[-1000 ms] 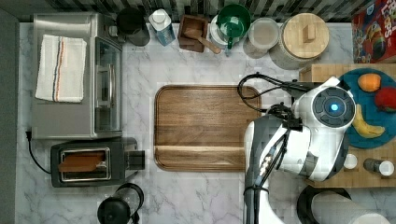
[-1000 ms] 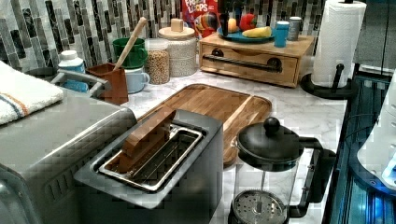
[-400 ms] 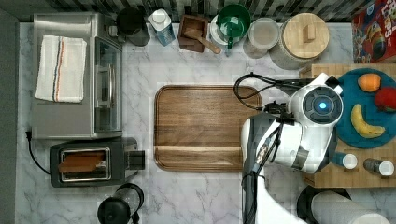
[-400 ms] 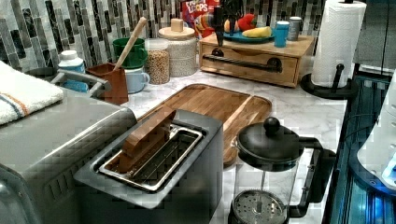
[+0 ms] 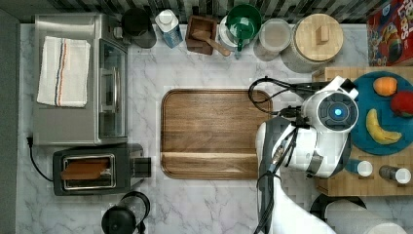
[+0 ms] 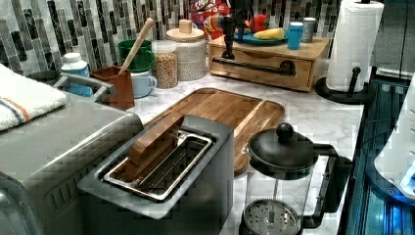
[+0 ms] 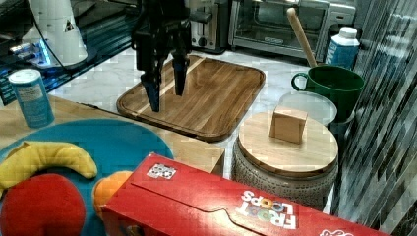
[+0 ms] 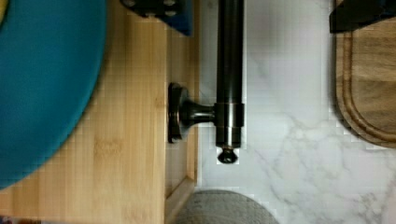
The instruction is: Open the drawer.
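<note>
Wrist view looks straight down on the drawer's black handle, with one gripper finger on the drawer-top side and the other over the marble toward the tray, so the bar lies between them: a fair sign the arm is lining up to straddle the bar before pulling. The drawer sits shut in the light-wood box at the far end of the counter in the left view, under the blue plate of fruit and left of the paper towel roll; its front is flush with the box. In the right view the gripper hangs with its fingers spread wide and holding nothing, their tips pointing down. In the left view it stands above the handle's left end, close to the post there. Against the top view of a second ago, the arm's white body has slid toward the top view's left and a little up, uncovering more of the plate and the banana; in the left view the gripper has come into sight and dropped toward the bar. The drawer itself has not moved.
</note>
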You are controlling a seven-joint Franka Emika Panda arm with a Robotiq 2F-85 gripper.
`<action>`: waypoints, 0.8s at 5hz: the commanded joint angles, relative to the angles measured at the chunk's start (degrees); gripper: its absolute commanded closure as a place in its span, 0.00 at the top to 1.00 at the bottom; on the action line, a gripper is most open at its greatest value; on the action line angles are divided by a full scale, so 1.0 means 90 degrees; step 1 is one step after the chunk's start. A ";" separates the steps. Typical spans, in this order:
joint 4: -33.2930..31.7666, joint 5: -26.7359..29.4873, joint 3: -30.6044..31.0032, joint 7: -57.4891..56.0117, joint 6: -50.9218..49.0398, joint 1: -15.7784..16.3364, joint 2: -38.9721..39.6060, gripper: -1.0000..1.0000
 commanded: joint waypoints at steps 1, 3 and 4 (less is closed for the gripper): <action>-0.0477 -0.0048 0.0121 0.0021 0.0683 0.0035 0.0463 1.00; -0.0570 -0.0187 0.0113 0.0046 0.0469 0.0064 0.0438 1.00; -0.0325 -0.0016 0.0248 -0.0236 0.0207 0.0033 0.0554 1.00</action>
